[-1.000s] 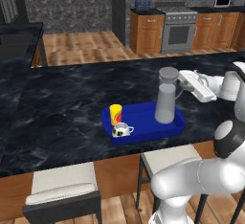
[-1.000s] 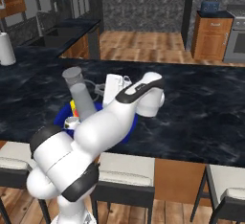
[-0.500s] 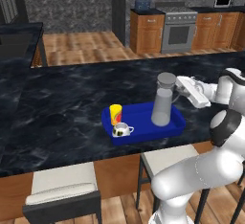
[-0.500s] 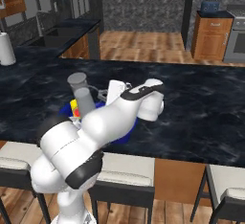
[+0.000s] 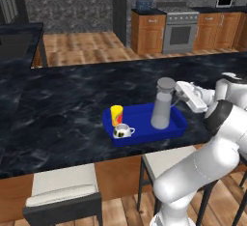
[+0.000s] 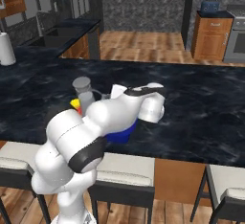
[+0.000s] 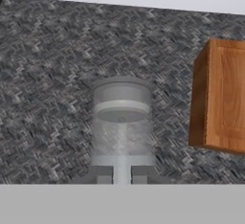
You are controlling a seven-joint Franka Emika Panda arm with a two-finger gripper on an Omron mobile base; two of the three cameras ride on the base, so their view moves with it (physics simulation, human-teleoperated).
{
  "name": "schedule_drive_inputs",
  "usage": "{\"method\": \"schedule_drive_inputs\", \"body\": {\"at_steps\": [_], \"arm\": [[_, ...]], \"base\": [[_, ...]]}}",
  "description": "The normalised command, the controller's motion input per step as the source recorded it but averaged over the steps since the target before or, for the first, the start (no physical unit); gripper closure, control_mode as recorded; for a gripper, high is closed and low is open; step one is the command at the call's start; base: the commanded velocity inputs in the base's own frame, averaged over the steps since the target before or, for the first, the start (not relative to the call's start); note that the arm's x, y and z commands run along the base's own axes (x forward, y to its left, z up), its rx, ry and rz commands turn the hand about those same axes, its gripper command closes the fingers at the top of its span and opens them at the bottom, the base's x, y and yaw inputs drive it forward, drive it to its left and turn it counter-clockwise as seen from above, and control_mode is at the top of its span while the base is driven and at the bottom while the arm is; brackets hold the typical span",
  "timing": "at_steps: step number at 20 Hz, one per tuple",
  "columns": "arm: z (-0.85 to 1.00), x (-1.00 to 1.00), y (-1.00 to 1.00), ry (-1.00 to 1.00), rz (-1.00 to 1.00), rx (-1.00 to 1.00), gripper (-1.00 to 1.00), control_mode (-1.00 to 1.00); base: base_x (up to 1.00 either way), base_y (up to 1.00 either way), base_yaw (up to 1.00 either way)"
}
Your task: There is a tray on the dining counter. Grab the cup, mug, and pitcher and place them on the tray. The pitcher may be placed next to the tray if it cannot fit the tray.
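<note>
I'm holding the tall pale grey translucent pitcher (image 5: 161, 105) by its handle, tool (image 5: 176, 88) clamped tight, pitcher base on the flat bright blue tray (image 5: 176, 129) on the black marble counter (image 5: 62, 99). Risk: it's tall, so letting go while tilted could topple it onto the yellow tumbler (image 5: 116, 114) and squat white mug (image 5: 122, 131).

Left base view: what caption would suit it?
Gripper holds the pitcher on the blue tray beside cup and mug.
</note>
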Motion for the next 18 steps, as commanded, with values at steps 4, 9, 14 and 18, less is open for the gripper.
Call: {"method": "schedule_drive_inputs", "body": {"at_steps": [4, 9, 14, 18], "arm": [[-0.2, 0.21, -0.09, 0.0, 0.0, 0.02, 1.0, -1.0], [-0.18, 0.22, -0.05, 0.0, 0.0, 0.01, 1.0, -1.0], [-0.18, 0.21, -0.01, 0.0, 0.0, 0.0, 1.0, -1.0], [-0.21, 0.27, 0.0, 0.0, 0.0, 0.0, 1.0, -1.0]], "base": [[0.0, 0.0, 0.0], [0.0, 0.0, 0.0], [0.0, 0.0, 0.0], [0.0, 0.0, 0.0]]}}
